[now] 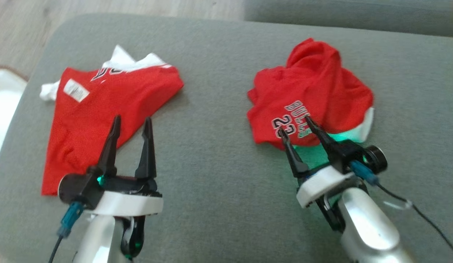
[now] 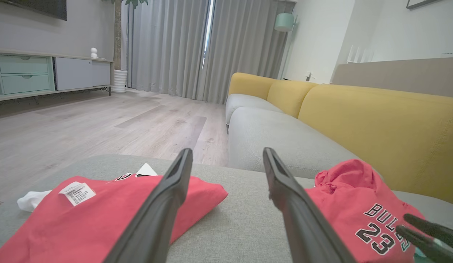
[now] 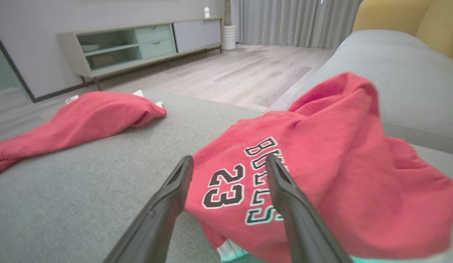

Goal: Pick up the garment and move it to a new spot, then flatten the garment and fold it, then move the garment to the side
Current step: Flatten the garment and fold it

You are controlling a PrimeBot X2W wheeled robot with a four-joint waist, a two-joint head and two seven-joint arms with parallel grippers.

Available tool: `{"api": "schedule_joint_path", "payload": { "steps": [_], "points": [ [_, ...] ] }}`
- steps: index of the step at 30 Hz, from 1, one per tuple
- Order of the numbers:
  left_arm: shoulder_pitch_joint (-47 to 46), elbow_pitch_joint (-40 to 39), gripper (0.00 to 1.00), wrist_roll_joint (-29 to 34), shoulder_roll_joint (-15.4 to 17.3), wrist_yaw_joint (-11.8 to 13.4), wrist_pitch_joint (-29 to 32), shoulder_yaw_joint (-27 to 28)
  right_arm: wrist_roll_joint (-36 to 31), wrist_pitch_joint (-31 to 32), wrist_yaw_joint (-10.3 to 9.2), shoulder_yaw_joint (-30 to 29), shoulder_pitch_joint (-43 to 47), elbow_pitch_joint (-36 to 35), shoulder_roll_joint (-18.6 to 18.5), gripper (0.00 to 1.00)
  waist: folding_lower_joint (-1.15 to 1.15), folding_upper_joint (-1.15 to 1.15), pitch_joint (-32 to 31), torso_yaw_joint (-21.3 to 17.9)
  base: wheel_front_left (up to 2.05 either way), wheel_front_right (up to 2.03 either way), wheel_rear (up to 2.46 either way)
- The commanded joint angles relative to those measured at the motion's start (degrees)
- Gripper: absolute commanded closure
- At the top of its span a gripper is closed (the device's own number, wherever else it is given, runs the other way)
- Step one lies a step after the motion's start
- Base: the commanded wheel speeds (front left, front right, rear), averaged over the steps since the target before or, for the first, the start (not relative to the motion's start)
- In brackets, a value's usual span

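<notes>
Red jersey [image 1: 314, 91], bunched in a heap w/ the "BULLS 23" print facing up, sits on the right half of the grey cushion [image 1: 219, 138]. No clear long axis: the lump is about as wide as it is deep, peak at the far side, white trim [image 1: 367, 124] poking out at the near-right edge. Right gripper [image 1: 294, 125] is the nearer one by far. Its fingers stand wide apart w/ nothing between them but air, tips over the heap's near edge, straddling the number print; whether they touch cloth can't be told. So the jersey lies straight ahead of & just under those fingers. Prob. next move: a short drop & a close on the near fold. Left gripper [image 1: 133, 118] is also spread wide & empty, well apart from the heap. Its tips hang above the near-right edge of a second red jersey [image 1: 95, 109], which lies flatter at the cushion's left w/ a white label [image 1: 76, 90] showing. Judged: pick-up not yet begun.
</notes>
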Motion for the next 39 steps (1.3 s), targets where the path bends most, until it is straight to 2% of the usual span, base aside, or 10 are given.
{"api": "schedule_joint_path", "payload": {
  "steps": [1, 7, 14, 15, 16, 24, 32, 33, 35, 39],
  "points": [
    [-2.1, -1.4, 0.00, 0.0, 0.1, 0.0, -0.3, 1.7, -0.5, 0.1, 0.43, 1.6, -1.9, -0.6, 0.0, 0.00, -0.01, 0.00, 1.4, 1.6, 0.00, 0.00, 0.00],
    [-2.9, -0.6, 0.00, -0.6, -0.5, -0.3, -0.3, 1.1, -4.1, 4.3, 0.43, 2.3, -7.5, 9.5, 0.0, 0.00, -0.01, 0.00, 3.4, 5.0, 0.00, 0.00, 0.00],
    [-3.3, 0.0, 0.00, -1.1, -0.8, -0.4, -0.3, 0.6, -12.0, 7.8, 0.43, 0.3, -11.3, 18.2, 0.0, 0.00, -0.01, 0.00, 3.9, 7.6, 0.00, 0.00, 0.00],
    [-3.3, 0.0, 0.00, -1.2, -0.8, -0.4, -0.3, 0.5, -12.6, 7.9, 0.43, -0.4, -11.6, 18.9, 0.0, 0.55, -0.01, 0.00, 3.8, 7.8, 0.00, 0.00, 0.00],
    [-3.3, 0.1, 0.00, -1.2, -0.9, -0.4, -0.3, 0.5, -12.8, 7.7, 0.43, -0.7, -11.6, 19.3, 0.0, 1.00, -0.01, 0.00, 3.7, 7.9, 0.00, 0.00, 0.00],
    [-2.2, 0.1, 0.00, -1.2, -0.9, -0.4, -0.3, 1.6, -9.4, 3.1, 0.43, -0.3, -12.0, 18.8, 0.0, 1.00, -0.01, 0.00, 1.0, 5.5, 0.00, 0.00, 0.00],
    [0.0, -0.2, 0.00, -1.1, -0.9, -0.4, -0.3, 3.5, 3.3, -1.8, 0.43, 3.6, -13.1, 10.4, 0.0, 1.00, -0.01, 0.00, -3.1, 2.5, 0.00, 0.00, 0.00],
    [0.0, -0.2, 0.00, -1.1, -0.9, -0.4, -0.3, 3.5, 3.3, -1.8, 0.43, 3.6, -13.1, 10.4, 0.0, 1.00, -0.01, 0.00, -3.1, 2.5, 0.00, 0.00, 0.00],
    [0.9, -0.2, 0.00, -1.0, -0.9, -0.4, -0.3, 3.5, 9.4, -2.1, 0.43, 6.5, -15.3, 5.3, 0.0, 1.00, -0.01, 0.00, -4.4, 2.0, 0.00, 0.00, 0.00],
    [2.2, -0.5, 0.00, -1.2, -0.9, -0.4, -0.3, 4.1, 17.8, -2.2, 0.43, 5.3, -20.3, -3.9, 0.0, 1.00, -0.01, 0.00, -5.6, 1.5, 0.00, 0.00, 0.00]
  ]
}}
